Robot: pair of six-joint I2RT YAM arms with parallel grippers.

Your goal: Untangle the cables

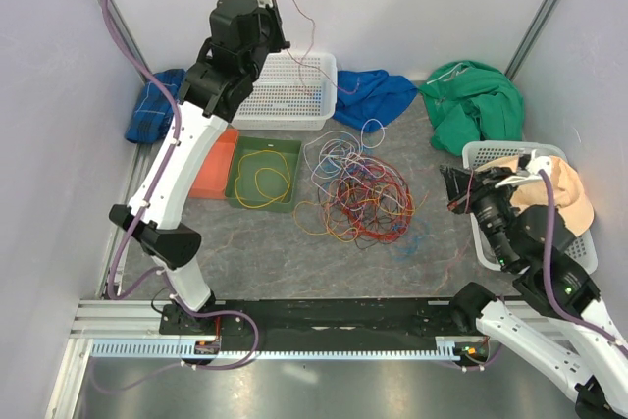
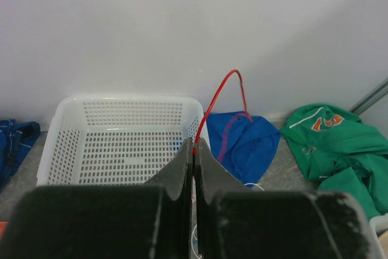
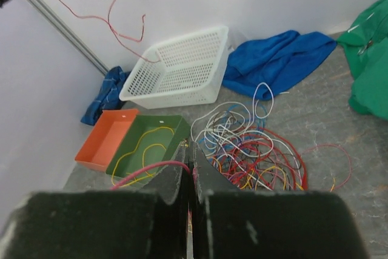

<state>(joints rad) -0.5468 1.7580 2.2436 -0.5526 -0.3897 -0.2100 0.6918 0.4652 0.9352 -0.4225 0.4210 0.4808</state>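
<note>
A tangle of cables in red, orange, yellow, white and blue lies on the grey table; it also shows in the right wrist view. My left gripper is raised high over the white basket. It is shut on a thin red cable that loops up and hangs down. My right gripper is at the right of the tangle. It is shut on a pink-red cable that leaves the jaws to the left.
A green tray holds a yellow cable; an orange tray sits beside it. A blue cloth and a green garment lie at the back. A second white basket with a beige cap stands at the right. Another blue cloth lies far left.
</note>
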